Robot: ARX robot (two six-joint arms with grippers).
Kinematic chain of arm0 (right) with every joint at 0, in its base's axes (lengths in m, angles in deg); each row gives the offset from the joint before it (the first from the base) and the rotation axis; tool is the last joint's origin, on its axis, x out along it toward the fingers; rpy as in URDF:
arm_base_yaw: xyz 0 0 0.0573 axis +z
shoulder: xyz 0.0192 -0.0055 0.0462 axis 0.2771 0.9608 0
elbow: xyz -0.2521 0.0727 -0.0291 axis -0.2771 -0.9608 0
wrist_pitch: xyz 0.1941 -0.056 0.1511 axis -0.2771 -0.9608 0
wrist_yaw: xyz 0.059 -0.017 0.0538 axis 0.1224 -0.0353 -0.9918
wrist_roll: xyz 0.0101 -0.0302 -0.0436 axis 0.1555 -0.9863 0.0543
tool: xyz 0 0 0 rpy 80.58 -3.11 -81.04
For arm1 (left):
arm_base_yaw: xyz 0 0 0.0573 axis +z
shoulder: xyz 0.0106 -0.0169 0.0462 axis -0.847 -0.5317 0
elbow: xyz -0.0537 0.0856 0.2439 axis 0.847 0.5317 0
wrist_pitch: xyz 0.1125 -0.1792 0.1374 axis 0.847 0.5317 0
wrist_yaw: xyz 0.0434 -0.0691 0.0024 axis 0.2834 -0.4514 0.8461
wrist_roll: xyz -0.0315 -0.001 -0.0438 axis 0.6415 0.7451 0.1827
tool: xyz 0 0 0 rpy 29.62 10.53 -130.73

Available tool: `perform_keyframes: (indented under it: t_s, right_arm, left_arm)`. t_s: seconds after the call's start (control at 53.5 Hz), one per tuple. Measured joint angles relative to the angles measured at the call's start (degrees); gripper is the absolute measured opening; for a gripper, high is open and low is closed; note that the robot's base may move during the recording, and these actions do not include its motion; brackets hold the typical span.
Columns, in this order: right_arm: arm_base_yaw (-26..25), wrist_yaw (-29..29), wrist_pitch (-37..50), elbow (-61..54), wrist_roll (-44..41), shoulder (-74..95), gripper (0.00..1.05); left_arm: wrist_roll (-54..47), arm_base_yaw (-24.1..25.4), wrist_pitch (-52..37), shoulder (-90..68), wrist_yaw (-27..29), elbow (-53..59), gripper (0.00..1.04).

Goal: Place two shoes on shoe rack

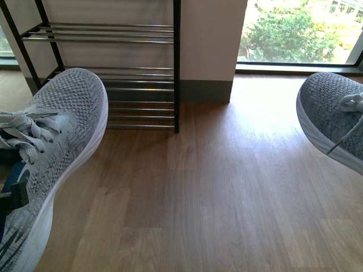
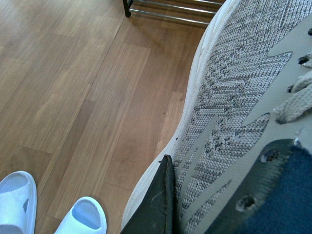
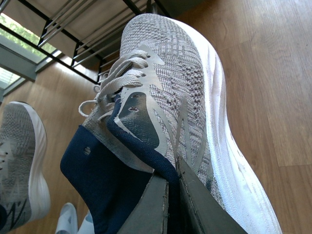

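Observation:
Two grey knit sneakers hang above the wood floor. My left gripper is shut on the collar of one grey sneaker; that shoe fills the front view's left side, toe towards the shoe rack. My right gripper is shut on the navy-lined collar of the other grey sneaker, whose toe shows at the front view's right edge. The rack's chrome bars carry no shoes in view. Pale blue slide sandals lie on the floor below the left sneaker.
The rack stands against a pale wall with a grey skirting. A floor-level window lies right of it. Bare wood floor stretches between the two held shoes. The left-held sneaker and the rack also show in the right wrist view.

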Motion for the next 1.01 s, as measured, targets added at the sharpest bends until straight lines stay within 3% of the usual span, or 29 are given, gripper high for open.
perform_keyframes:
  t_s: [1.009]
  right_arm:
    - [0.0, 0.2, 0.0, 0.0, 0.0, 0.0, 0.01]
  left_arm:
    - [0.0, -0.2, 0.0, 0.0, 0.0, 0.0, 0.02]
